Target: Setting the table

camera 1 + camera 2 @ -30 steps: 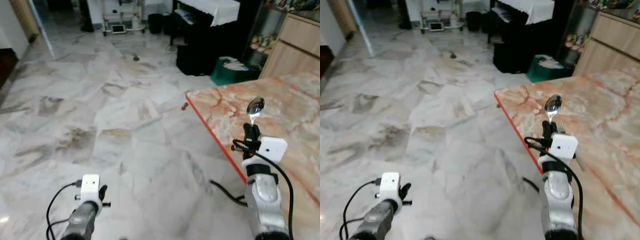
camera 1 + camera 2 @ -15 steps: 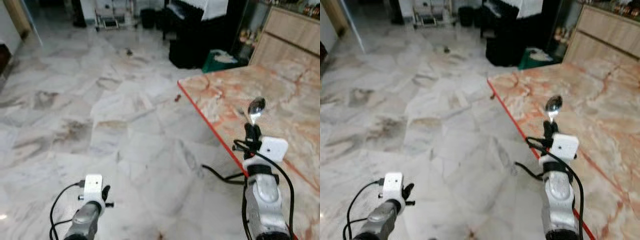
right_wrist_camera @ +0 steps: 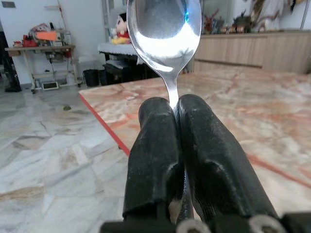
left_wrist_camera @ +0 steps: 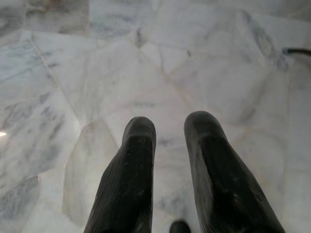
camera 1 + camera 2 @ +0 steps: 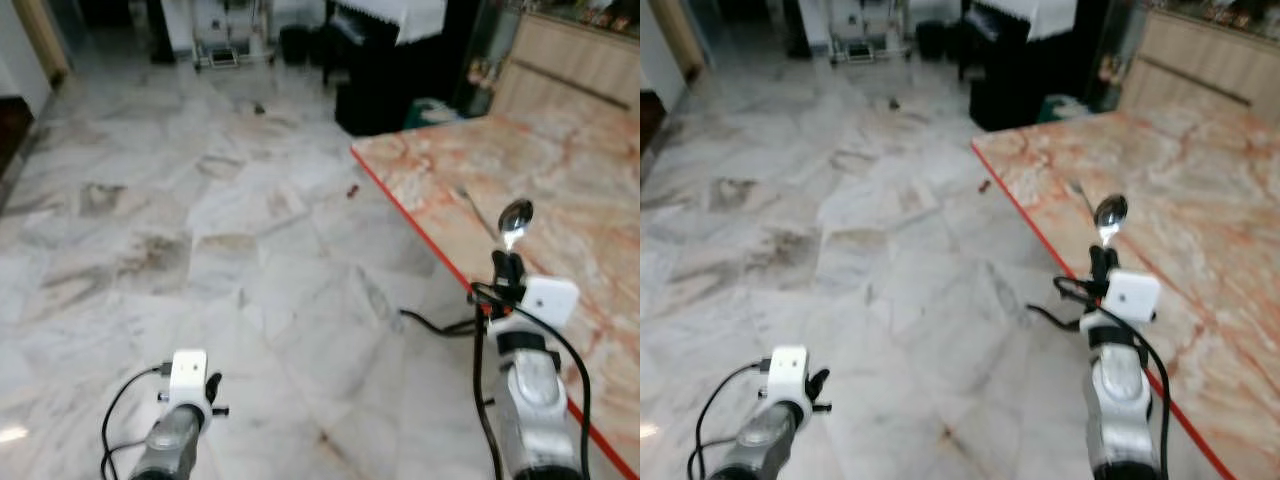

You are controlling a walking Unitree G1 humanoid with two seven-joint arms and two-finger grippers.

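My right gripper is shut on the handle of a silver spoon, which stands upright with its bowl on top. It hovers at the red-edged near side of the orange marble table. In the right wrist view the fingers pinch the spoon stem tightly. A fork lies on the table just beyond the spoon. My left gripper hangs low over the white marble floor, its fingers parted by a narrow gap with nothing between them; the arm shows at lower left.
A black curved table leg stands on the floor by the table's edge. A black piano with a white cloth and a green bag stand beyond the table, a wooden cabinet behind it. Open floor spreads to the left.
The whole view has shifted as I move along the table's edge; the fork now shows plainly. The spoon stays upright in my right gripper. The left arm still hangs idle.
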